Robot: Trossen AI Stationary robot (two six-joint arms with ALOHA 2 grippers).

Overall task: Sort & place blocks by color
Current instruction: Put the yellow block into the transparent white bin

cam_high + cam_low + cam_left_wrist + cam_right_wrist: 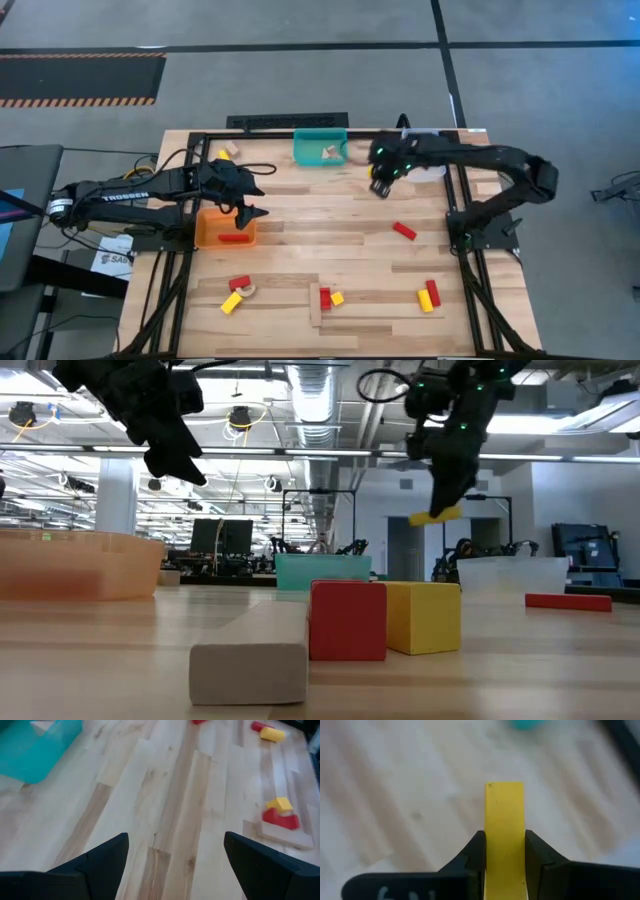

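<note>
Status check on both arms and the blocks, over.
Right gripper shut on yellow block, raised near the clear bin. Left gripper open, empty, above orange bin. Other blocks loose on table. Nothing in the way.

Pale wood-grain table, smooth yellow block, matt dark fingers

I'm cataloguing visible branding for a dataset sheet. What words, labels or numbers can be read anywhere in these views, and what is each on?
"TROSSEN": white letters on the left arm, in the high view.
"SA...": start of dark print on a white sheet under that arm; the rest is hidden.
White marks on the right gripper body, in the right wrist view: cut off, unreadable.
Blocks and bins: no text visible.
</note>
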